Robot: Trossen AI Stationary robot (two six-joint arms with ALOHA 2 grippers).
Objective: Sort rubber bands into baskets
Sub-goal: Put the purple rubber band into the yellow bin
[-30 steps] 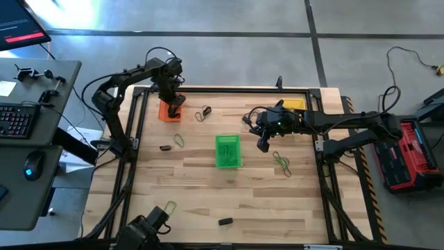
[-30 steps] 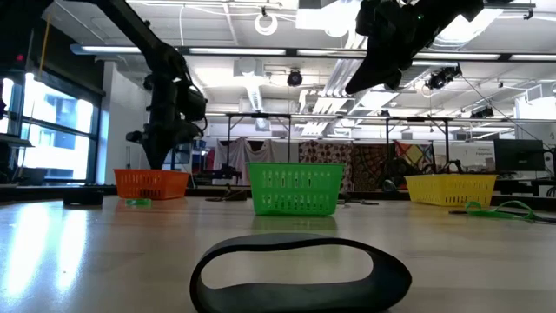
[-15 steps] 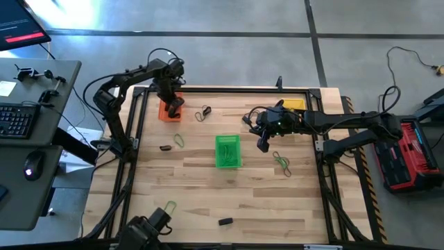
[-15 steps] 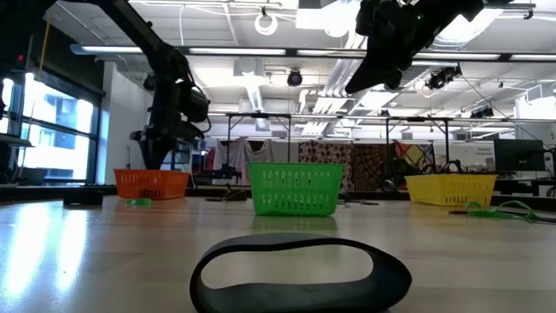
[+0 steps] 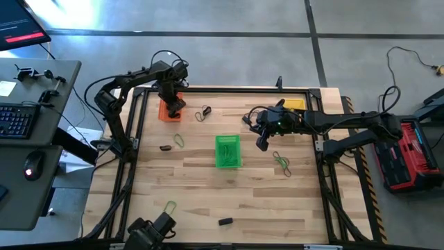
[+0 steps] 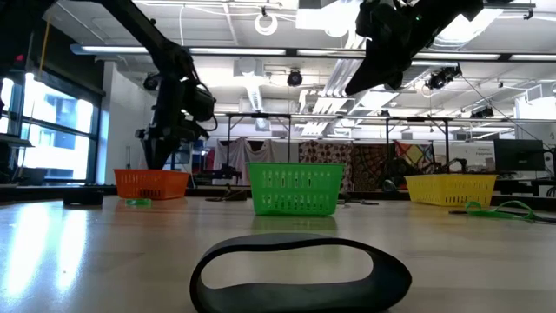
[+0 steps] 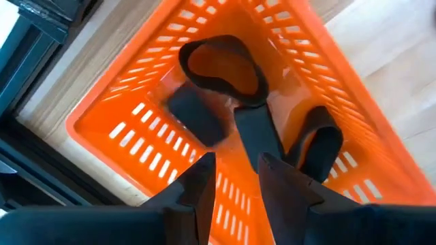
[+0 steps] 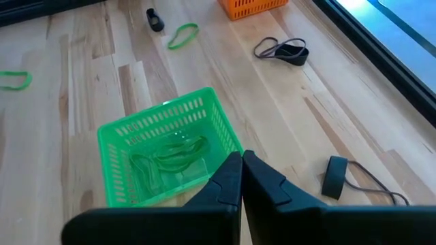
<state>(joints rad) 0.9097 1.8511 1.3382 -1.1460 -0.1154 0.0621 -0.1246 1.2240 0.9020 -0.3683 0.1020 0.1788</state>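
Drop-off step: my left gripper [image 7: 231, 178] hangs over the orange basket [image 7: 122, 122], fingers slightly apart, black bands [image 7: 221, 64] lying inside. Right gripper [image 8: 240, 178] is pinched together near the green basket [image 8: 163, 153]. Next I'd guess lifting clear and fetching another loose band.
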